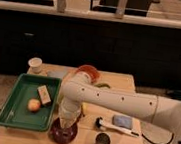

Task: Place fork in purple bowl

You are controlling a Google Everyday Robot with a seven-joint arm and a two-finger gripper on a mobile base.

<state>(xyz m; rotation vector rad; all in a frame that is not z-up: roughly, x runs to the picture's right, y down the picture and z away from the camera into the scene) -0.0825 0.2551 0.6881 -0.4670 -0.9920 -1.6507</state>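
Purple bowl (55, 134) sits at the front edge of the wooden worktop (88, 117), just right of the green tray (6, 119). Fork: can't pick it out, too slim or hidden under the wrist. Gripper (66, 125) points straight down over the middle of the bowl, a little above the rim. Jaws: can't tell if apart or together. White arm (125, 102) comes in from the right and bends down at the elbow. Steel cup (103, 140) stands right of the bowl, apart from it. Brush (114, 126) lies behind the cup, blue pad (123, 120) just beside it. Orange bowl (90, 70) is partly hidden behind the arm. Tray holds a round fruit (34, 105) and a tan block (44, 95). White cup (35, 63) is at the back left corner.
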